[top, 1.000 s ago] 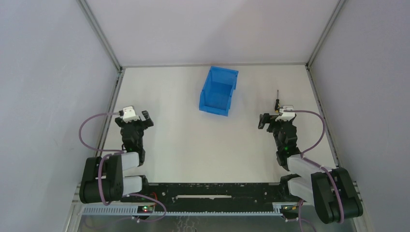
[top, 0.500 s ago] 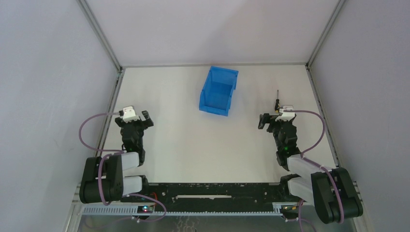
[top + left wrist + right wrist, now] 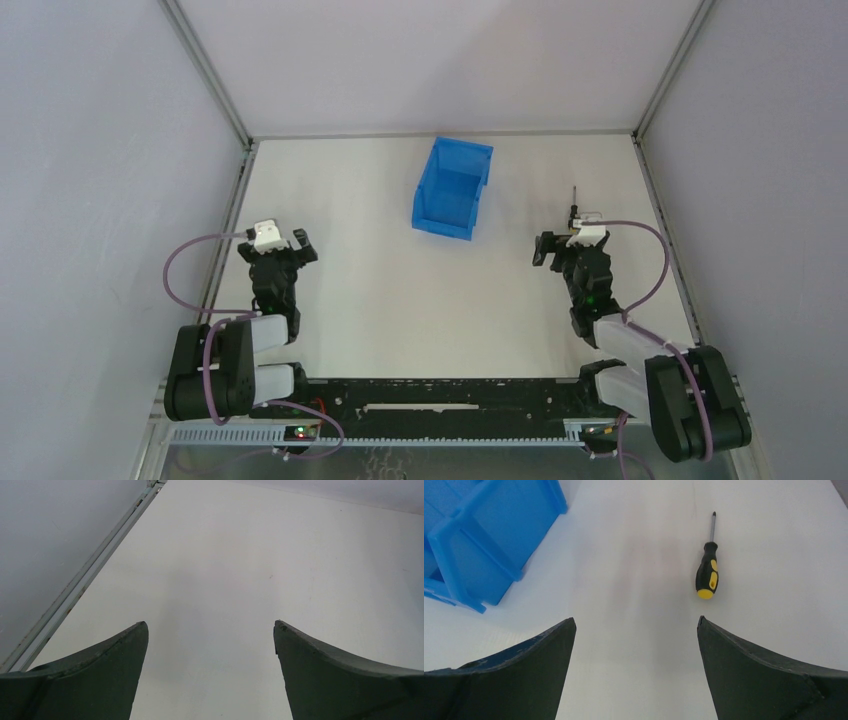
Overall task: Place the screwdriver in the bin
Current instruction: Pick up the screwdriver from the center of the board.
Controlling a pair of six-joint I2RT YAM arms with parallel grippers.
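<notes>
The screwdriver (image 3: 574,203) lies on the white table at the right, its thin shaft pointing away and its black and yellow handle near me. In the right wrist view the screwdriver (image 3: 707,574) lies just ahead and slightly right of centre. The blue bin (image 3: 452,188) stands at the far middle of the table; its near corner shows at the upper left of the right wrist view (image 3: 484,540). My right gripper (image 3: 560,242) is open and empty just short of the screwdriver's handle (image 3: 636,622). My left gripper (image 3: 283,243) is open and empty over bare table (image 3: 211,625).
Grey walls enclose the table on three sides, with a metal rail along the left edge (image 3: 85,580) and another along the right edge (image 3: 662,215). Purple cables loop from both arms near the table's near corners.
My right gripper has crept slightly forward and left towards the screwdriver's handle. The left arm, the bin and the screwdriver have not moved.
</notes>
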